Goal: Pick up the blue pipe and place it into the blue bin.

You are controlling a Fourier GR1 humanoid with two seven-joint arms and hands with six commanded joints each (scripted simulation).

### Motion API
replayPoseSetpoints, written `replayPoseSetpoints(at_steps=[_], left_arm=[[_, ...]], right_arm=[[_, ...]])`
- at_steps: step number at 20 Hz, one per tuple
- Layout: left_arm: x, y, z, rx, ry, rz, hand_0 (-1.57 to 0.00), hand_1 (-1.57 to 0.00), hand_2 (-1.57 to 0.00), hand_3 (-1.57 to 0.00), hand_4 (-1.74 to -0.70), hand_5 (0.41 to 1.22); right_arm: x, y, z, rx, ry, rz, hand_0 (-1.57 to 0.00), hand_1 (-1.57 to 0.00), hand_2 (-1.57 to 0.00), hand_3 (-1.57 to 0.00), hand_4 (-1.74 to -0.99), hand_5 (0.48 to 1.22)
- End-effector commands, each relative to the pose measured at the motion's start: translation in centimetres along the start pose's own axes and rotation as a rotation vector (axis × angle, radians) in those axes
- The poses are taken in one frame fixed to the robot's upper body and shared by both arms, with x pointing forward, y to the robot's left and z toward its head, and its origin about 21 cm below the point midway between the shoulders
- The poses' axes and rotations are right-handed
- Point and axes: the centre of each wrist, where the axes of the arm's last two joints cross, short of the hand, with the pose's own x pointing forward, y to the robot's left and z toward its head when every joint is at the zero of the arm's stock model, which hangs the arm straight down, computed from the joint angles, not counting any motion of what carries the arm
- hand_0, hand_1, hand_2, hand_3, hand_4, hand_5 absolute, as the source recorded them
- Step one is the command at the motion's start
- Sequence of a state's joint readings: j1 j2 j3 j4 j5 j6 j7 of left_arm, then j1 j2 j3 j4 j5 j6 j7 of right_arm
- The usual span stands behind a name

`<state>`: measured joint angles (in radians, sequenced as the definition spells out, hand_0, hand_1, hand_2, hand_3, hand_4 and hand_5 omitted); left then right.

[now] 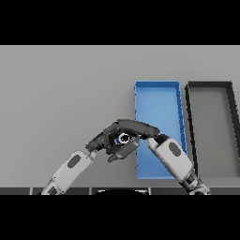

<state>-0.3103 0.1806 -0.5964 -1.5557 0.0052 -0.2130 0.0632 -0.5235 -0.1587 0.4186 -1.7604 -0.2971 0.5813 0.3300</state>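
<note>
The left robot hand touches the blue pipe (123, 138) (a short tube, its round mouth showing), just left of the rectangular blue bin (158, 89) on the smooth grey bench (61, 93); I cannot tell its grip. The right robot hand reaches round the pipe, still open.

Dim, even light on the grey table (56, 93), faint shadows, no glare; edges perhaps slightly soft.

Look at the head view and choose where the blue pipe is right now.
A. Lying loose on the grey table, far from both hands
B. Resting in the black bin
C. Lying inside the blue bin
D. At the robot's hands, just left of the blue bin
D: the robot's hands are at the blue pipe, just left of the blue bin's left wall.
</note>
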Motion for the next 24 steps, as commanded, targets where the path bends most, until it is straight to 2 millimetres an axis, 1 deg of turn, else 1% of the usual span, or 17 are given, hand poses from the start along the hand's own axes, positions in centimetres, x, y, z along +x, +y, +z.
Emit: replayPoseSetpoints(at_steps=[1,2,3,4,6,8,11,12,13,14,15,16,17,19,21,22,24], left_arm=[[-0.1,-0.3,-0.3,0.011,-0.029,0.034,-1.06,-1.02,-0.97,-0.94,-1.61,1.221],[-0.2,-0.2,-0.2,0.018,-0.048,0.059,-1.16,-1.13,-1.05,-1.07,-1.63,1.221],[-0.3,-0.4,-0.1,0.018,-0.063,0.091,-1.25,-1.22,-1.12,-1.17,-1.66,1.221],[-0.2,-0.4,0.0,0.021,-0.078,0.108,-1.31,-1.29,-1.19,-1.25,-1.67,1.221],[-0.4,-0.5,-0.2,0.03,-0.099,0.138,-1.4,-1.39,-1.31,-1.36,-1.7,1.221],[-0.3,-0.2,-0.2,0.033,-0.106,0.144,-1.46,-1.45,-1.37,-1.44,-1.71,1.221],[-0.4,-0.3,0.4,0.044,-0.11,0.154,-1.52,-1.51,-1.39,-1.5,-1.73,1.221],[-0.3,-0.1,0.4,0.042,-0.123,0.13,-1.43,-1.35,-1.22,-1.33,-1.65,1.221],[-0.3,0.0,0.4,0.032,-0.127,0.085,-1.16,-1.08,-0.98,-1.07,-1.54,1.221],[-0.2,0.3,0.2,0.009,-0.107,0.032,-0.93,-0.87,-0.78,-0.85,-1.41,1.221],[-0.4,0.4,0.7,-0.025,-0.097,-0.009,-0.74,-0.69,-0.62,-0.68,-1.31,1.221],[-0.5,0.4,0.8,-0.051,-0.084,-0.028,-0.59,-0.55,-0.5,-0.55,-1.22,1.221],[-0.5,0.5,0.4,-0.054,-0.075,-0.056,-0.47,-0.44,-0.4,-0.44,-1.14,1.187],[-0.6,0.5,0.5,-0.046,-0.076,-0.073,-0.3,-0.28,-0.26,-0.28,-1.04,1.02],[-0.8,0.7,0.8,-0.034,-0.063,-0.087,-0.19,-0.18,-0.16,-0.18,-0.97,0.849],[-0.9,0.8,0.5,-0.033,-0.039,-0.094,-0.15,-0.14,-0.13,-0.14,-0.94,0.785],[-0.5,0.9,0.5,-0.028,-0.046,-0.089,-0.1,-0.09,-0.08,-0.09,-0.9,0.697]], right_arm=[[0.1,0.1,-0.3,0.011,0.0,-0.031,-1.13,-1.12,-1.14,-0.96,-1.562,0.666],[0.1,0.1,-0.6,0.015,-0.002,-0.051,-1.22,-1.21,-1.23,-1.08,-1.526,0.728],[-0.2,0.5,-0.4,0.022,-0.034,-0.081,-1.29,-1.29,-1.3,-1.18,-1.495,0.826],[-0.5,0.6,-0.3,0.012,-0.07,-0.089,-1.35,-1.34,-1.35,-1.26,-1.469,0.905],[-0.6,0.5,-0.1,-0.006,-0.096,-0.018,-1.43,-1.42,-1.43,-1.37,-1.441,1.019],[-0.1,0.6,-0.4,0.004,-0.09,0.018,-1.48,-1.48,-1.48,-1.44,-1.457,1.092],[0.0,0.7,-0.5,-0.001,-0.083,-0.006,-1.52,-1.52,-1.53,-1.51,-1.475,1.155],[0.1,0.5,0.0,-0.015,-0.103,-0.026,-1.53,-1.53,-1.53,-1.52,-1.48,1.168],[0.1,0.3,0.0,-0.025,-0.101,-0.049,-1.54,-1.54,-1.54,-1.53,-1.483,1.179],[-0.1,0.6,-0.1,-0.02,-0.103,-0.056,-1.55,-1.55,-1.55,-1.54,-1.487,1.187],[-0.2,0.8,0.0,-0.012,-0.095,-0.057,-1.55,-1.55,-1.55,-1.54,-1.488,1.194],[-0.1,0.9,-0.2,-0.011,-0.073,-0.044,-1.56,-1.56,-1.56,-1.55,-1.49,1.199],[0.0,0.7,-0.4,-0.011,-0.057,-0.037,-1.56,-1.56,-1.56,-1.55,-1.491,1.204],[-0.1,0.8,-0.3,0.0,-0.086,-0.047,-1.56,-1.56,-1.56,-1.56,-1.493,1.21],[0.0,1.0,-0.4,-0.006,-0.1,-0.048,-1.57,-1.57,-1.57,-1.56,-1.495,1.214],[0.2,1.2,-0.5,0.001,-0.102,-0.041,-1.57,-1.57,-1.57,-1.57,-1.496,1.215],[0.3,1.1,-0.5,-0.005,-0.091,-0.009,-1.57,-1.57,-1.57,-1.57,-1.496,1.217]])
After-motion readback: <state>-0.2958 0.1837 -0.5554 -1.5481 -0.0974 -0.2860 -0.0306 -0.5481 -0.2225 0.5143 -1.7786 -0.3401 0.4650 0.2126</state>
